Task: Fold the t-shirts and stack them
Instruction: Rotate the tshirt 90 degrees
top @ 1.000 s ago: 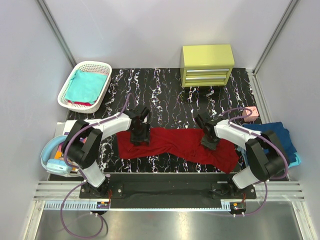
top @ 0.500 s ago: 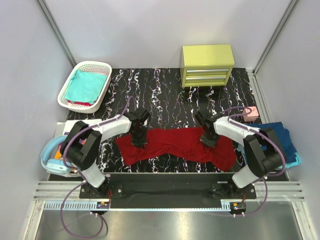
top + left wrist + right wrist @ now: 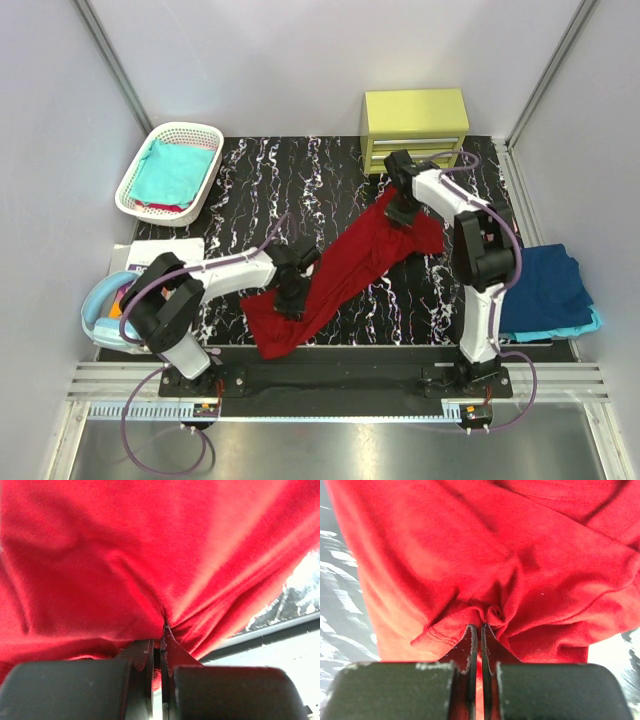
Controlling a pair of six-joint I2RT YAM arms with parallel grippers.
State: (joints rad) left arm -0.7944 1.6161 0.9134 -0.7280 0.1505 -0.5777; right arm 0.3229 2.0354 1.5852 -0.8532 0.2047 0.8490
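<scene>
The dark red t-shirt (image 3: 345, 262) stretches in a diagonal band across the marbled table, from near the front left to the back right. My left gripper (image 3: 293, 298) is shut on its cloth near the lower left end; the red t-shirt (image 3: 150, 555) fills the left wrist view, bunched at my left gripper (image 3: 161, 630). My right gripper (image 3: 398, 212) is shut on the far upper end, where a hem of the red t-shirt (image 3: 485, 555) folds into my right gripper (image 3: 480, 627). A teal t-shirt (image 3: 172, 170) lies in the basket. A navy t-shirt (image 3: 545, 285) rests on a light blue one (image 3: 580, 326) at the right.
A white lattice basket (image 3: 130, 195) stands at the back left. A yellow-green drawer unit (image 3: 415, 128) stands at the back, just beyond the right gripper. Light blue headphones (image 3: 100, 318) and papers lie at the left edge. The black marbled mat (image 3: 300, 180) covers the table.
Both grippers have shut on the red t-shirt. The right gripper has carried its end far back toward the drawer unit; the left has shifted right and nearer. The shirt now runs diagonally.
</scene>
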